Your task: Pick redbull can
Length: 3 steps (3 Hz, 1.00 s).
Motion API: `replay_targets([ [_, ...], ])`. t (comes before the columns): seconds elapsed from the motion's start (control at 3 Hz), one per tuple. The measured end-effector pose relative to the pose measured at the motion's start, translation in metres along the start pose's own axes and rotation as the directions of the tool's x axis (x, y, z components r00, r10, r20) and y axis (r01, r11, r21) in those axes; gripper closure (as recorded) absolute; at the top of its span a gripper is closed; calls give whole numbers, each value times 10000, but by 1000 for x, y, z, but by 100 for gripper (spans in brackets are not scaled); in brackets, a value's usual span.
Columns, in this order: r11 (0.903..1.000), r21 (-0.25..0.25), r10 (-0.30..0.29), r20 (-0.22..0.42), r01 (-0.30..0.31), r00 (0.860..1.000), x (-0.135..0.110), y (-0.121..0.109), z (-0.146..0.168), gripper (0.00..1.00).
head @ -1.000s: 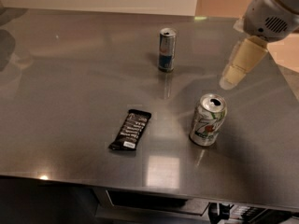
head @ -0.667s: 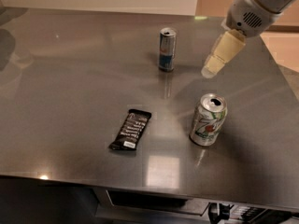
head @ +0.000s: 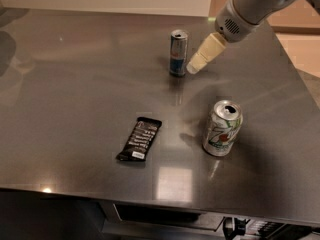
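The redbull can [head: 178,52], slim, blue and silver with a silver top, stands upright toward the back middle of the steel table [head: 75,99]. My gripper [head: 194,67] comes in from the upper right on the grey arm, its cream tip just to the right of the can, close to its lower part. Whether it touches the can cannot be told.
A wider silver can with green and red print [head: 222,128] stands upright in front and to the right. A black snack bar wrapper [head: 139,139] lies flat at the front middle. The table's right edge runs diagonally behind the arm.
The gripper has moved left and a little away from me, from above the wider can to right beside the redbull can. The cans and the wrapper have not moved.
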State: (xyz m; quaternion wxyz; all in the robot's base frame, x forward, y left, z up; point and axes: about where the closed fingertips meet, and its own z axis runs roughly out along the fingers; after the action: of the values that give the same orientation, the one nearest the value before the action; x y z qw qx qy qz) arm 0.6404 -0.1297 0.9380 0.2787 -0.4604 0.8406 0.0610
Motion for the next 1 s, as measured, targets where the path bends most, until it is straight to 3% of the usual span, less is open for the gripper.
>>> replay_targets([
  [0.33,9979,270,576,536,-591,9969,-18,-16,30,0],
  [1.0,9934,322,1043,1377,-1097,9850,-55,-40,69,0],
])
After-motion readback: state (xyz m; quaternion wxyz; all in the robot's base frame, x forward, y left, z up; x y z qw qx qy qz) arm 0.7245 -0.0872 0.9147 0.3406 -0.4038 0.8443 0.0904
